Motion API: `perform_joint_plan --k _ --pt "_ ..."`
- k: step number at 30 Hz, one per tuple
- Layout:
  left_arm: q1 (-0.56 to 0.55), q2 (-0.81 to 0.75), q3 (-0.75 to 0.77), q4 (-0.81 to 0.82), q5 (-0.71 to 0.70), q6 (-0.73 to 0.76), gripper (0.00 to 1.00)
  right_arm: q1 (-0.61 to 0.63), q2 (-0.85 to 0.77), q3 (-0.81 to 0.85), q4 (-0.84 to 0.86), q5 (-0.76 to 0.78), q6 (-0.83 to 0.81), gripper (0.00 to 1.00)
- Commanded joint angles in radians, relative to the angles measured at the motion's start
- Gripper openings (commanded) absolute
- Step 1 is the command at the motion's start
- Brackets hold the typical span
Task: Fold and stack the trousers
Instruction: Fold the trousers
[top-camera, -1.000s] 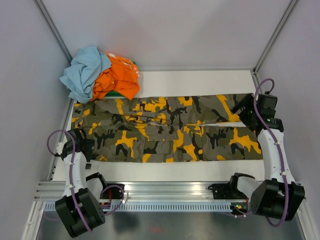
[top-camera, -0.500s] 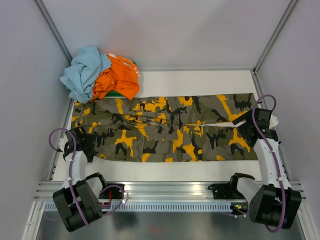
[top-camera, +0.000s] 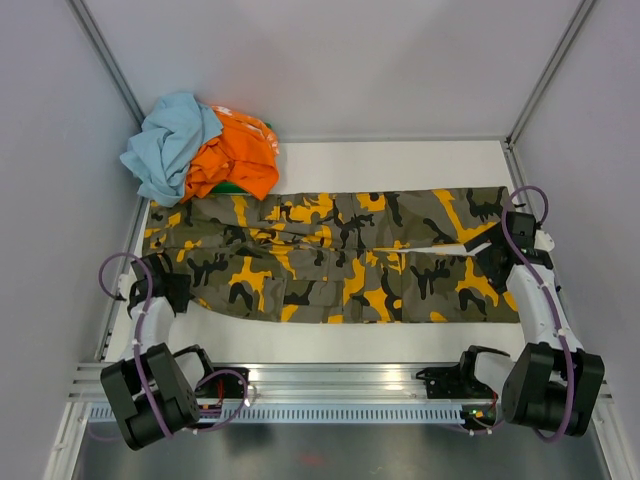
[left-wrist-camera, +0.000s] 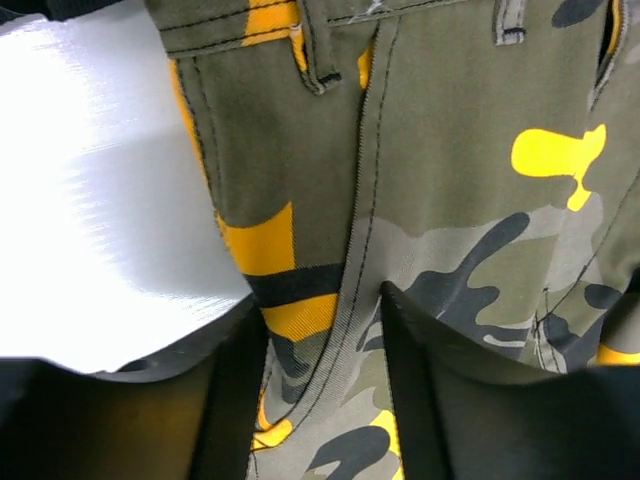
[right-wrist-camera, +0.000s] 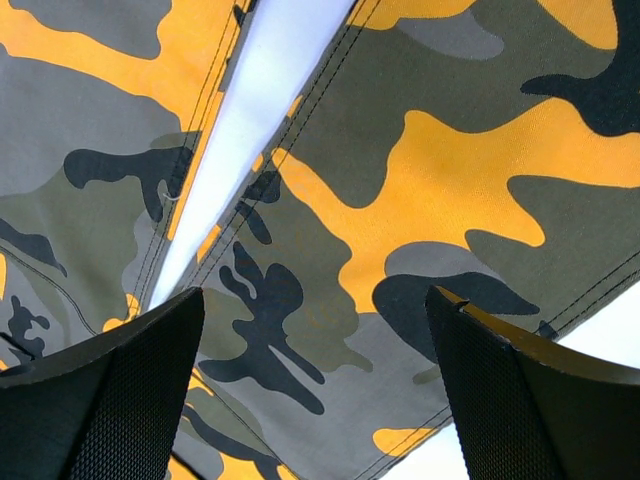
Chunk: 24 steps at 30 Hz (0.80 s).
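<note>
The trousers lie flat on the bench, long axis running 9 to 3 o'clock, waist at 9. The left hand is at the waist corner, fingers closing on cloth. The right hand hovers open over the near leg's cuff (each nearest its own end).

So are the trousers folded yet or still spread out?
Still spread: the trousers lie flat across the table, both legs side by side with a bare strip between them near the right gripper.
</note>
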Motion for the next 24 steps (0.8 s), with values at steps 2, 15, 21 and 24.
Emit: perform_joint_plan --k 2,15,21,24 --pt "0.003 0.039 -0.042 -0.095 -0.017 0.02 0.46 -0.003 -0.02 -0.013 0.006 0.029 0.038 0.98" --pt "0.003 0.054 0.015 -0.138 0.012 0.043 0.02 -0.009 0.034 -0.047 -0.028 0.021 0.082 0.98" --pt "0.001 0.056 0.113 -0.23 -0.019 0.072 0.02 -0.009 0.029 -0.063 -0.023 0.05 0.059 0.98" --pt "0.003 0.049 0.153 -0.273 -0.042 0.089 0.02 -0.009 0.028 -0.063 -0.025 0.061 0.056 0.98"
